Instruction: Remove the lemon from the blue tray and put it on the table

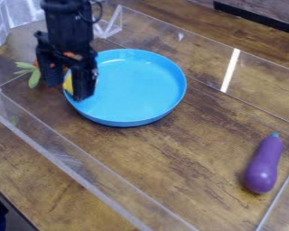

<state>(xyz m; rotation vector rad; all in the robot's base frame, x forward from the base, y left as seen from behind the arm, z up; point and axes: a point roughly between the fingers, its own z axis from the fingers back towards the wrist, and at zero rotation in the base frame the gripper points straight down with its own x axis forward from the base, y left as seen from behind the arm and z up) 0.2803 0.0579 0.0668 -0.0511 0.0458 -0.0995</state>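
Note:
The yellow lemon [69, 82] lies just inside the left rim of the blue tray [141, 86], and the arm hides most of it. My black gripper [65, 87] points straight down over it, open, with one finger on each side of the fruit. Whether the fingers touch the lemon cannot be told. The dark wooden table [147, 171] stretches out in front of and to the right of the tray.
An orange carrot with green leaves [30, 72] lies on the table just left of the tray, close to the gripper. A purple eggplant [265, 162] rests at the front right. Clear plastic walls [75, 158] border the work area.

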